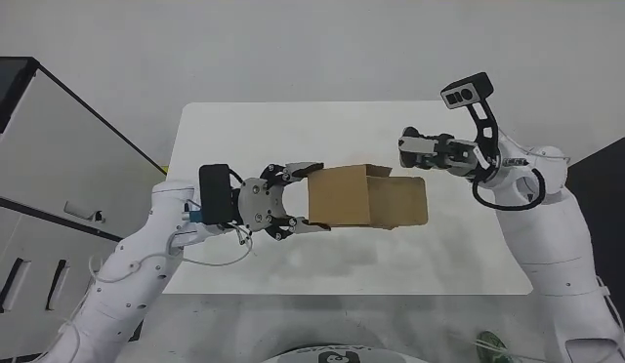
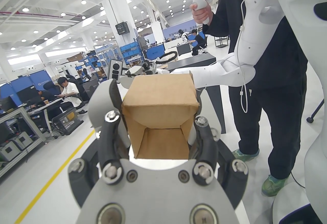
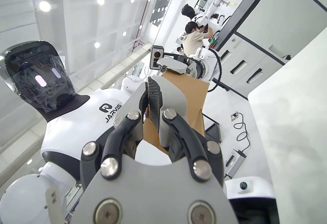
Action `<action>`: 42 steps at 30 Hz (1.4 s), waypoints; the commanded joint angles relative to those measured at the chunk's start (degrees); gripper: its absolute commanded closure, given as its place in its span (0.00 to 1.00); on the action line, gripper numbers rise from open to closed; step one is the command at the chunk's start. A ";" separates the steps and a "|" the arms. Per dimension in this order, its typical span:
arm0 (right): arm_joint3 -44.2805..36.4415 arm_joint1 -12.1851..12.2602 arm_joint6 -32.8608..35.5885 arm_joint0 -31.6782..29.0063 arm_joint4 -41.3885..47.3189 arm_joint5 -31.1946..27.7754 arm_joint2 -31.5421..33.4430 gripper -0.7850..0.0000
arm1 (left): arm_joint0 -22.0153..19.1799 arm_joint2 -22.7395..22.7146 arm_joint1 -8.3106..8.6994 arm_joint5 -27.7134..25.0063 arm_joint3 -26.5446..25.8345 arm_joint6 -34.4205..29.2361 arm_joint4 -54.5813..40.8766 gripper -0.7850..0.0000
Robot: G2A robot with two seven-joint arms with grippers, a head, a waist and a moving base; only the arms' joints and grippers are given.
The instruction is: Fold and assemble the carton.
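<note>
While the left gripper [image 1: 312,198] is clamping the carton [image 1: 366,197] by one end above the middle of the table [image 1: 293,129], the right gripper [image 1: 402,146], fingers drawn together, is hovering at the far flap [image 1: 379,172], which likely needs pressing inward next.

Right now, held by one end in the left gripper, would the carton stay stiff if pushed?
Probably light: the left gripper holds the carton level by one end. Its hollow cardboard walls would likely flex, and the open flap should fold easily.
</note>
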 commanded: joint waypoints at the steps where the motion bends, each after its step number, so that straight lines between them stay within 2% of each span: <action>1: -0.52 0.13 -0.18 -0.20 -0.55 1.16 0.44 1.00 | 0.13 -0.30 0.01 0.10 0.02 0.36 0.35 1.00; 5: -1.30 0.23 0.35 -0.97 -1.24 4.47 -0.52 1.00 | 0.36 -0.70 0.03 0.33 -0.05 0.80 1.46 1.00; 17: -0.45 -0.29 0.81 -0.29 -1.65 6.26 -5.21 1.00 | 0.62 -1.56 0.05 0.46 0.78 1.77 2.70 1.00; 31: 1.55 -0.96 0.82 1.69 -1.68 5.97 -9.04 1.00 | -0.05 -0.92 -0.17 -0.23 1.47 2.95 3.04 1.00; 42: 2.90 -1.16 1.09 2.28 -1.37 5.38 -9.60 1.00 | -1.07 0.14 -0.46 -0.22 2.48 3.93 3.41 1.00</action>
